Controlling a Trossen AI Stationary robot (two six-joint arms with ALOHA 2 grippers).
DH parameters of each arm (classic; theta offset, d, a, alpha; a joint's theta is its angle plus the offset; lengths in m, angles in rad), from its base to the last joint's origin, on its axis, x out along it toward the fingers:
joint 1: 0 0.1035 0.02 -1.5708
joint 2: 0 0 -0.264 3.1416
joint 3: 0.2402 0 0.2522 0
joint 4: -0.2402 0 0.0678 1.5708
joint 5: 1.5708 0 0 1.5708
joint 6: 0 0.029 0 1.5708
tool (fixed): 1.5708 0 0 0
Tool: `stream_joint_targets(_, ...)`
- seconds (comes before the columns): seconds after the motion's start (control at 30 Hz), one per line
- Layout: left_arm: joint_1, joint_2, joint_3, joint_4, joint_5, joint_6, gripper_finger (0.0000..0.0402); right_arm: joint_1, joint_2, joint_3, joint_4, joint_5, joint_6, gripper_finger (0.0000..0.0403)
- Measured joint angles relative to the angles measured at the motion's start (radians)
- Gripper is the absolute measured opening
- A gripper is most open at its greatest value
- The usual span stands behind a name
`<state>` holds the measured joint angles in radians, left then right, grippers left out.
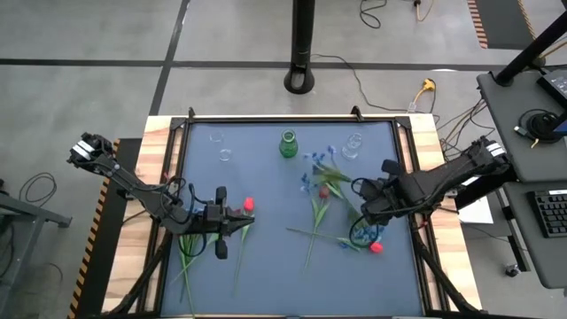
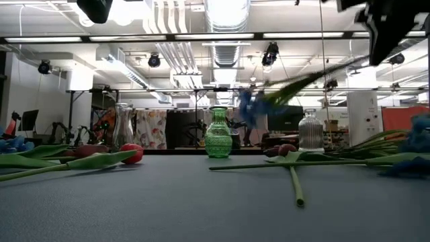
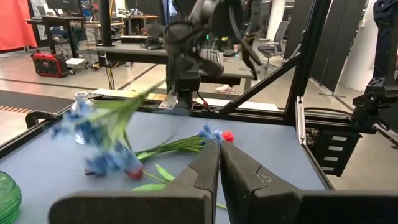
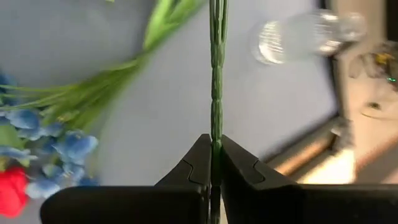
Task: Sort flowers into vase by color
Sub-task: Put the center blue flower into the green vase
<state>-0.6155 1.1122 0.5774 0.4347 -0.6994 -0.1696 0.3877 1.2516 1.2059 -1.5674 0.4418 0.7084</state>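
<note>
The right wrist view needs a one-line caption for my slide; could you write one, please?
Right gripper shut on a green flower stem, above blue blossoms.

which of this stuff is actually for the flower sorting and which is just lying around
For the job: blue sprig in the right gripper, red tulips, one by the left gripper, maroon tulip, green vase, two clear vases.
Lying about: yellow plug, keyboard, black pole base.

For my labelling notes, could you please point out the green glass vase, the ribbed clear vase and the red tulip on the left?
green glass vase point(image 2: 218, 141), low view, belly.
ribbed clear vase point(image 2: 311, 133), low view, body.
red tulip point(image 2: 132, 152), low view, bloom.
</note>
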Motion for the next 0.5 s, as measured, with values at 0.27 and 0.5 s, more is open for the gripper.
stream_joint_targets(0.27,0.0,-0.001,0.0,0.003,0.0,0.0,0.0,0.025,0.08,0.15,0.012,-0.004,-0.045,0.0012)
stream_joint_targets(0.5,0.0,-0.002,0.0,0.026,0.001,0.0,0.0,0.06,0.065,0.217,0.218,0.111,-0.079,0.0012)
